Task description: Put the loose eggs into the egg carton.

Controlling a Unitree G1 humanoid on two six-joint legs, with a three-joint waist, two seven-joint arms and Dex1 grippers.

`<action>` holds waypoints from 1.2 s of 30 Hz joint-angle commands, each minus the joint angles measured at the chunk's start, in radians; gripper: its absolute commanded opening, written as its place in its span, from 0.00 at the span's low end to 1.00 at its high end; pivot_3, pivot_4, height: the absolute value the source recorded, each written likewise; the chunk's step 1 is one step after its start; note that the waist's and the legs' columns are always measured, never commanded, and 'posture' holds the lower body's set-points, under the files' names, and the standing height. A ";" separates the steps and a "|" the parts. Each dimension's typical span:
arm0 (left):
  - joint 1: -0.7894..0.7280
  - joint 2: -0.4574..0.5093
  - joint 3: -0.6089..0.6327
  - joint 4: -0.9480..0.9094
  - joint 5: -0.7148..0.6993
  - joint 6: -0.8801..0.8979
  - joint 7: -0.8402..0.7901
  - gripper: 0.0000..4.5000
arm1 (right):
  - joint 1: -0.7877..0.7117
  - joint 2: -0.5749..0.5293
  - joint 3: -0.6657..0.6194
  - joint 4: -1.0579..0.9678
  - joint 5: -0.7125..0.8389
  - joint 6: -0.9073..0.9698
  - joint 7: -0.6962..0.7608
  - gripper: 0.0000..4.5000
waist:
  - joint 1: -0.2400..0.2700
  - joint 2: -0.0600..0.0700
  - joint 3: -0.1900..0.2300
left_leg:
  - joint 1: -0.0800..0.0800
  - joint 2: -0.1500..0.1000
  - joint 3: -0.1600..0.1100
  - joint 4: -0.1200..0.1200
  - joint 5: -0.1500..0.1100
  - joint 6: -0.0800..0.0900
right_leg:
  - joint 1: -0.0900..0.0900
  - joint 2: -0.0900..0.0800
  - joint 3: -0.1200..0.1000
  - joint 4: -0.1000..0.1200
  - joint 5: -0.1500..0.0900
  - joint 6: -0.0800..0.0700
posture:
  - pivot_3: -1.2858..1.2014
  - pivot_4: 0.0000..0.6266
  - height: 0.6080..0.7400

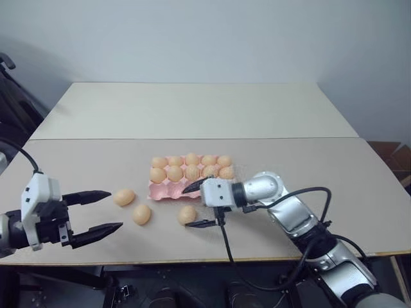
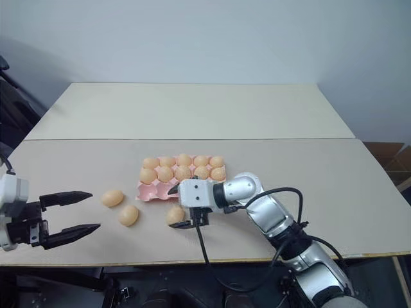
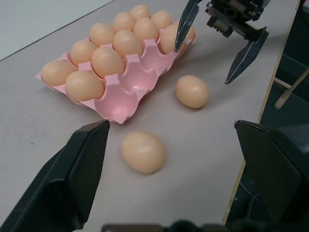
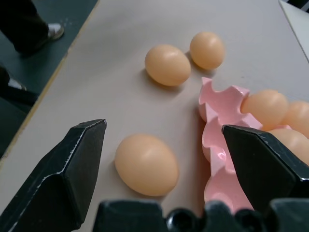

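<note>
Your right gripper, jaws spread wide and empty, straddles the nearest loose egg, lying at the egg carton's six o'clock; your left gripper is open, farther.

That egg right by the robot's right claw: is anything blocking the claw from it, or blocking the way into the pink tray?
Nothing visible does. The right gripper stands open with the egg bare on the table ahead of it. The egg carton lies just beside, its near row of cups empty.

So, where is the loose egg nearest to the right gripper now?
The egg lies on the table, just in front of the pink egg carton, between the open right gripper's fingers.
</note>
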 commanded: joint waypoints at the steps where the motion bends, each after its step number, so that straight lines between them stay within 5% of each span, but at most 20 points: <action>1: 0.000 0.014 0.025 -0.029 -0.017 0.002 -0.002 1.00 | -0.016 0.032 0.029 0.029 -0.034 -0.050 -0.007 0.99 | 0.000 0.000 0.000 | 0.000 0.000 0.000 0.000 0.000 0.000 | 0.000 0.000 0.000 0.000 0.000 0.000 | 0.52 0.24 1.00; 8: 0.021 0.011 0.052 -0.043 -0.021 0.009 -0.002 1.00 | -0.041 0.065 0.078 0.166 -0.146 -0.124 -0.039 0.99 | -0.001 0.000 0.000 | 0.000 0.000 0.000 0.000 0.000 0.000 | 0.000 0.000 0.000 0.001 0.000 0.000 | 0.52 0.24 1.00; 17: 0.036 0.006 0.066 -0.052 -0.022 0.007 0.000 1.00 | -0.020 0.059 0.060 0.152 -0.143 -0.159 -0.007 0.52 | -0.001 0.000 0.000 | 0.001 0.000 0.000 0.000 0.000 0.000 | 0.000 0.000 0.000 0.001 0.000 0.000 | 0.52 0.24 1.00; 26: 0.016 0.014 0.050 -0.039 -0.019 0.002 0.001 1.00 | -0.051 0.090 -0.076 0.019 0.016 -0.037 -0.008 0.52 | -0.001 0.000 0.000 | 0.001 0.000 0.000 0.000 0.000 0.000 | 0.000 0.000 0.000 0.001 0.000 0.000 | 0.52 0.24 1.00; 36: -0.001 0.011 0.037 -0.038 -0.014 0.003 0.003 1.00 | -0.118 0.100 -0.088 0.170 -0.088 -0.052 -0.137 0.52 | -0.002 0.000 0.000 | 0.000 0.000 0.000 0.000 0.000 0.000 | 0.000 0.000 0.000 0.001 0.000 0.000 | 0.52 0.24 1.00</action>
